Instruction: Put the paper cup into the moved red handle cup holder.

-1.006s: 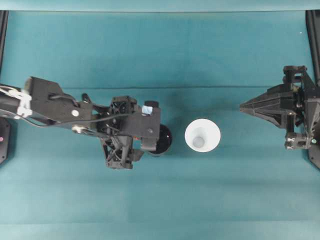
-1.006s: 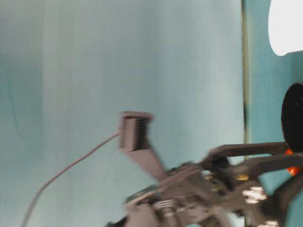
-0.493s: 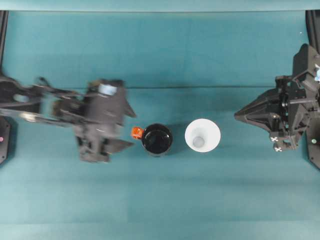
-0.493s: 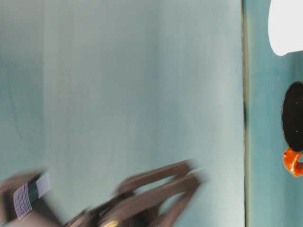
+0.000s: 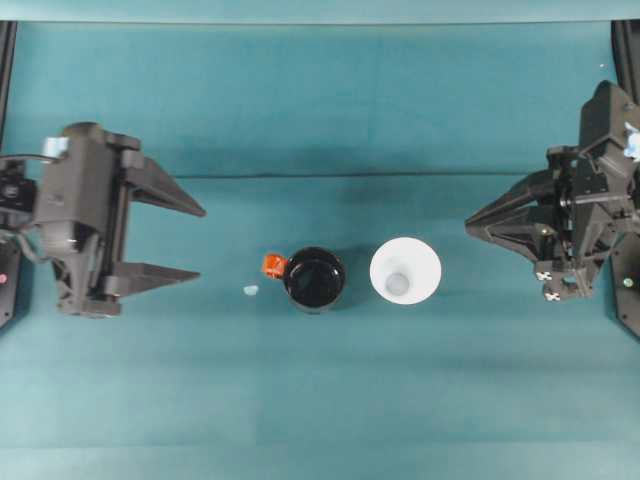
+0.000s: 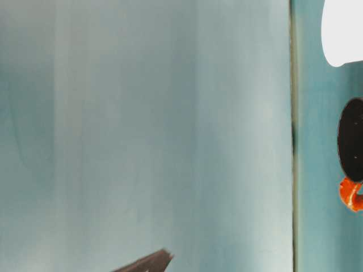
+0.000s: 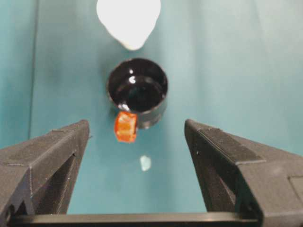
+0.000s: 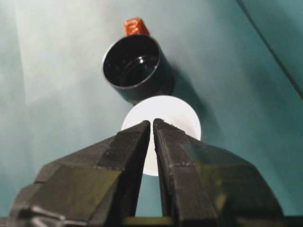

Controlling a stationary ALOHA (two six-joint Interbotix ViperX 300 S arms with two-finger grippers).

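Left gripper (image 5: 195, 242) at left table edge, tilted down toward the table, fingers spread wide toward centre, gripping nothing. Right gripper (image 5: 470, 228) at right edge, aimed at centre, fingertips (image 8: 147, 126) nearly pressed together, thin gap only, holding nothing. One cup (image 5: 405, 271), white, upright, open end up, mid-table, just right of holder, narrow gap between. One holder (image 5: 314, 279), glossy black, upright, empty, orange-red handle (image 5: 273, 265) on its left side. One small pale scrap (image 5: 250, 290) on teal cloth (image 5: 320, 110), just left of handle. No readable labels or writing.
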